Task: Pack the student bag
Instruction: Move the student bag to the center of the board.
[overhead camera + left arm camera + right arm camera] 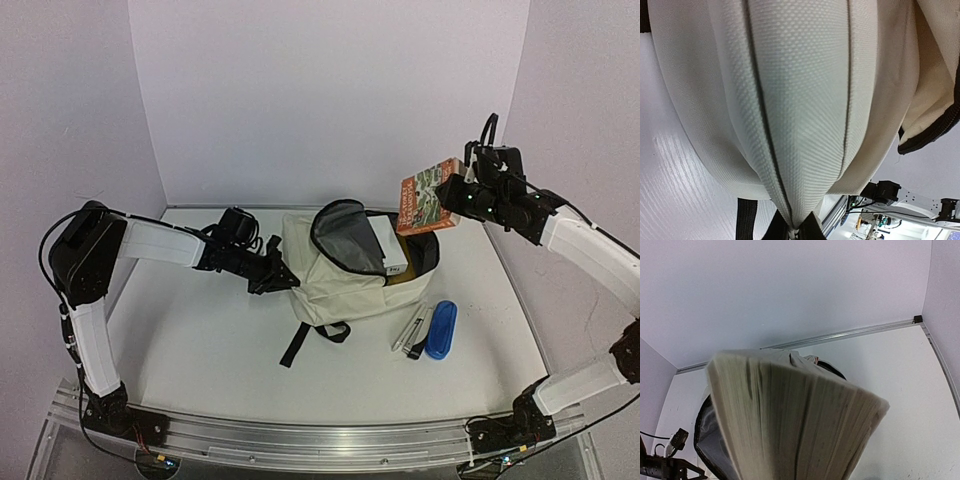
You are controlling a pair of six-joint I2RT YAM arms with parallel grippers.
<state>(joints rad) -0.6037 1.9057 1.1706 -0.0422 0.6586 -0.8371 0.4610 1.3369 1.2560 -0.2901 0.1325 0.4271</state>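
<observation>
Cloth is what the left gripper point(280, 278) grasps, left of centre in the top view: its black fingers point(774, 231) are clenched on a fold at the left side of the student bag point(340, 290), and in the left wrist view the fabric narrows into that pinch at the bottom edge. The weave there is a fine, regular grain, cream in colour, with two dark seams running down toward the grip. The bag lies at the middle of the frame on the smooth white table point(200, 330), soft and rumpled, its mouth gaping toward the upper right, with a rounded flap of grey lining point(345, 235) standing up above it. A flat black strap point(297, 345) trails from its lower left. A white rectangular box point(393, 245) sits in the opening. Lower right of the bag lie slim pens point(410, 330), and just beside them an oblong blue case point(441, 330) with rounded ends. At upper right a thick paperback book point(425, 197) with a red-orange cover hangs clear of the table, clamped by the right gripper point(455, 195); the right wrist view shows its cream page edges fanned and slightly uneven.
</observation>
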